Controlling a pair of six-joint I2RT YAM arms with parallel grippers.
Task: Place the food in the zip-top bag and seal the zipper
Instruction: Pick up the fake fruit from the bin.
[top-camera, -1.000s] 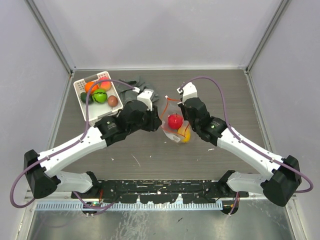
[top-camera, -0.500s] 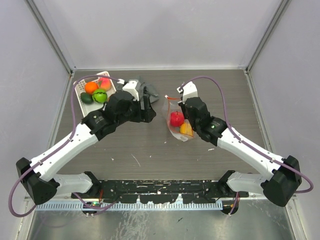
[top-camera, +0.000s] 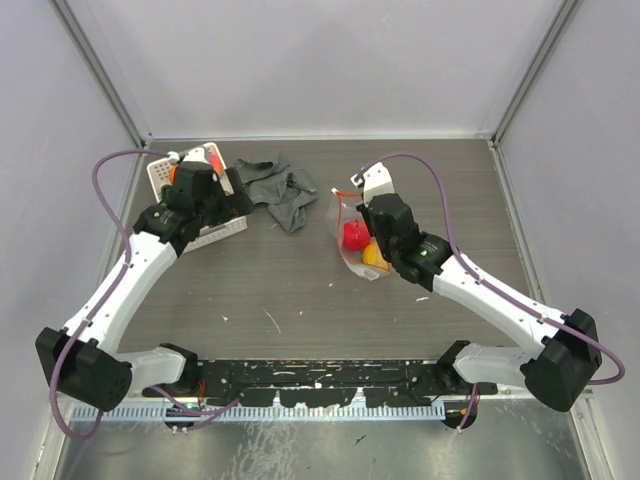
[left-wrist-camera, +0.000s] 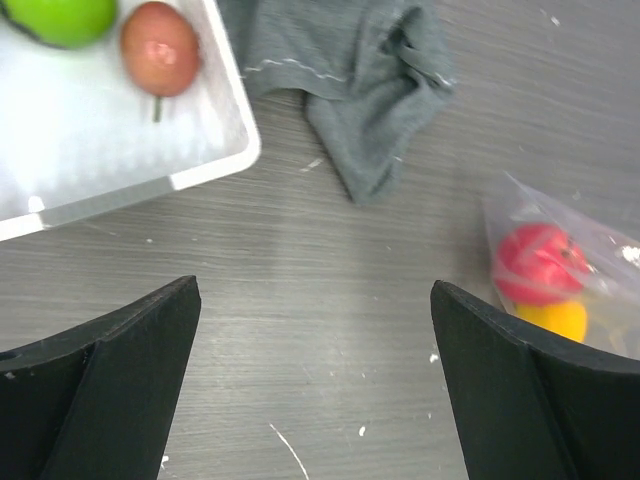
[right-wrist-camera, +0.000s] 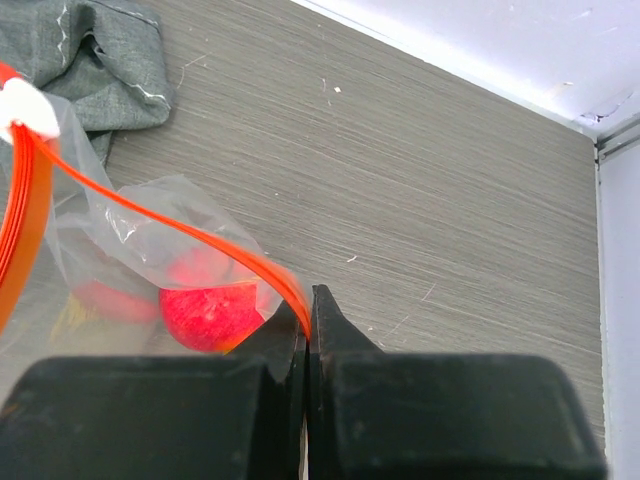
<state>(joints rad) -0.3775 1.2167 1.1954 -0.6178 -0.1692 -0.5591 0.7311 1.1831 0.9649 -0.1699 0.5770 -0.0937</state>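
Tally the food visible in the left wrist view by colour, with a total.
Green fruit: 1
Brown fruit: 1
Red fruit: 1
Yellow fruit: 1
Total: 4

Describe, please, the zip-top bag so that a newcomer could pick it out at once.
On the table, look right of centre, where the right gripper is shut on a red-orange zipper. That strip edges the zip-top bag, which has a red toy fruit and a yellow toy fruit inside. Unlike the grey cloth and white basket to its left, it is clear, wrinkly plastic.
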